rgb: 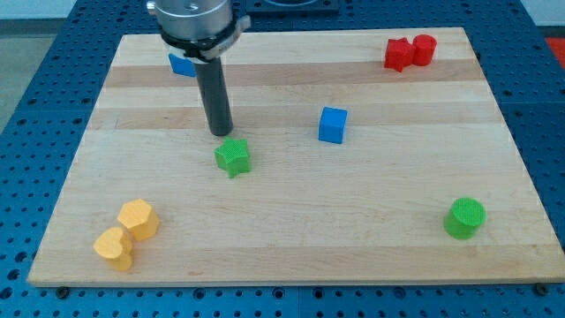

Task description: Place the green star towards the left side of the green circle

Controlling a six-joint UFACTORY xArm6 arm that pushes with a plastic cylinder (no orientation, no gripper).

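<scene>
The green star point(233, 156) lies left of the board's middle. The green circle point(464, 217) stands far off at the lower right of the board. My tip point(221, 132) is just above and slightly left of the green star, very close to its upper edge; I cannot tell whether it touches it. The dark rod rises from the tip to the arm's grey flange at the view's top.
A blue cube point(333, 124) sits right of the star. A blue block point(183, 64) is partly hidden behind the rod at the upper left. A red star point(398, 55) and a red cylinder point(425, 49) are together at the upper right. A yellow hexagon point(139, 218) and a yellow heart point(114, 248) are at the lower left.
</scene>
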